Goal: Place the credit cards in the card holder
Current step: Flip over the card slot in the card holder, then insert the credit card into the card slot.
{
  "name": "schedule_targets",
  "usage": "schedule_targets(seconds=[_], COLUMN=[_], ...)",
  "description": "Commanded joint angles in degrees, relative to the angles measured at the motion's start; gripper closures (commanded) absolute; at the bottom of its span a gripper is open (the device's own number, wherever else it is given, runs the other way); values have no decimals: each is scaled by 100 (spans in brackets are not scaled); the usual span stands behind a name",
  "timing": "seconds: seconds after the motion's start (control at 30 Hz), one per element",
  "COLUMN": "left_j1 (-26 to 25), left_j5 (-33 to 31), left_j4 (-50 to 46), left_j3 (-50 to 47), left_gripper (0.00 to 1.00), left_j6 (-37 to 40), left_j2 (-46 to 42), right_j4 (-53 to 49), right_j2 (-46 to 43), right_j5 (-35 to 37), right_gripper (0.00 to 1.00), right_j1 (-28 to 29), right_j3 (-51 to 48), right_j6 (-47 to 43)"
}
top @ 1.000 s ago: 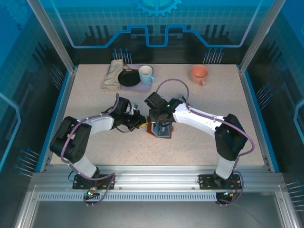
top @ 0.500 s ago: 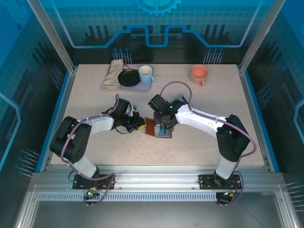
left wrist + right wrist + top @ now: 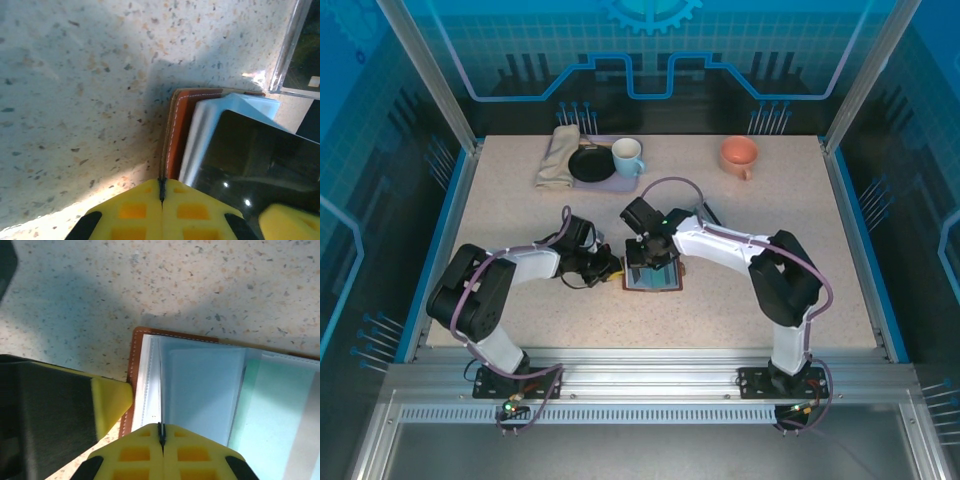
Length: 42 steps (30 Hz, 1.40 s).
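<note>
While the holder (image 3: 655, 280) is laid open on the desk (image 3: 750, 205), its brown edge is pinched at the tips of the left tool (image 3: 161, 184), whose fingers are pressed together. A clear sleeve (image 3: 150, 385) is clamped likewise by the right tool (image 3: 161, 427), with a green card (image 3: 280, 410) seen just to that tool's right.

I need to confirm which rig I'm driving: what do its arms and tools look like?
The left arm and right arm have white links, black joints and purple cables. The left tool and right tool have yellow fingers moulded with square recesses.
</note>
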Motion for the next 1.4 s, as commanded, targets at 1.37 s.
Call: schedule_targets(seconds=[1.37], left_j1=[-53], left_j5=[-268], left_j4=[-459], left_j3=[32], left_gripper=[100], left_j6=[489], left_j2=[291], right_j4=[2599], right_j2=[-953], right_j5=[-2113], right_gripper=[100], right_j1=[-1354], right_j3=[-2641], right_j6=[133])
